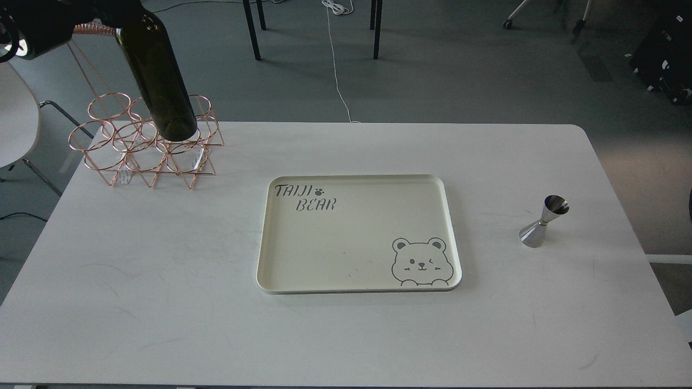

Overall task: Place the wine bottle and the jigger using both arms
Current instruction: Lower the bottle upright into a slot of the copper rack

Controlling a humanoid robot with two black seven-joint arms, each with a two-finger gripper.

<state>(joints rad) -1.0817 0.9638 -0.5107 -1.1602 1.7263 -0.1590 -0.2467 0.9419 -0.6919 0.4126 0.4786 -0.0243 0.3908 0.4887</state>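
The dark olive-green wine bottle hangs tilted in the air at the far left, neck up and to the left, its base just over the rings of a copper wire rack. My left gripper holds it by the neck at the top edge of the head view and is mostly cut off there. The steel jigger stands upright on the white table at the right, alone. My right gripper is out of view.
A cream tray with a bear drawing and "TAIJI BEAR" lettering lies empty at the table's middle. A white chair stands off the left edge. Chair legs and a cable are on the floor behind.
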